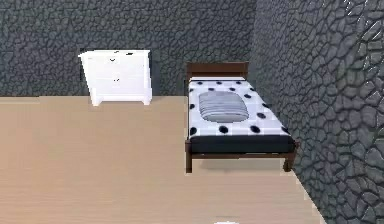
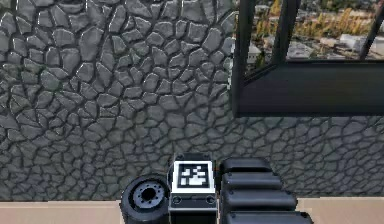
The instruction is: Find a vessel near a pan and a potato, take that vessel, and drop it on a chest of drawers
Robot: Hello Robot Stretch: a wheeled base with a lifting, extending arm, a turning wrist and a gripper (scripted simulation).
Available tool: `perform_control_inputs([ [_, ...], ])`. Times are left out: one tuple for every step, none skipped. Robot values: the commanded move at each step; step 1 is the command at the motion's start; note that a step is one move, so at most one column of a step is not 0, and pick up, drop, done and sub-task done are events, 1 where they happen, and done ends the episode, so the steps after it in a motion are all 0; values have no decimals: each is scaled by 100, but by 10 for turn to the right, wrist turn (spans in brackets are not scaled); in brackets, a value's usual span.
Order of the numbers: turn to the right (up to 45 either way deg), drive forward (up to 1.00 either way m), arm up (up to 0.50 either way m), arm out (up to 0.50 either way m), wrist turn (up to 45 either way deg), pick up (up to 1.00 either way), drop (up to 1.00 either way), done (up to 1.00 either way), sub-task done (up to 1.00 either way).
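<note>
One dark, rounded gripper sits at the arm side view's bottom edge. Its fingers cannot be made out, so I cannot tell whether it holds anything. Beside it are a white marker square and the dark arm, cut off below, before a stone wall and a window. In the forward view the white chest of drawers stands against the far wall, left of a spotted bed.

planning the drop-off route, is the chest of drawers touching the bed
Apart. The forward view shows bare floor and wall between the white chest of drawers and the bed.
</note>
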Motion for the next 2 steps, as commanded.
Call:
perform_control_inputs([
  [-240,0,0,0,0,0,0,0,0],
  [0,100,0,0,0,0,0,0,0],
])
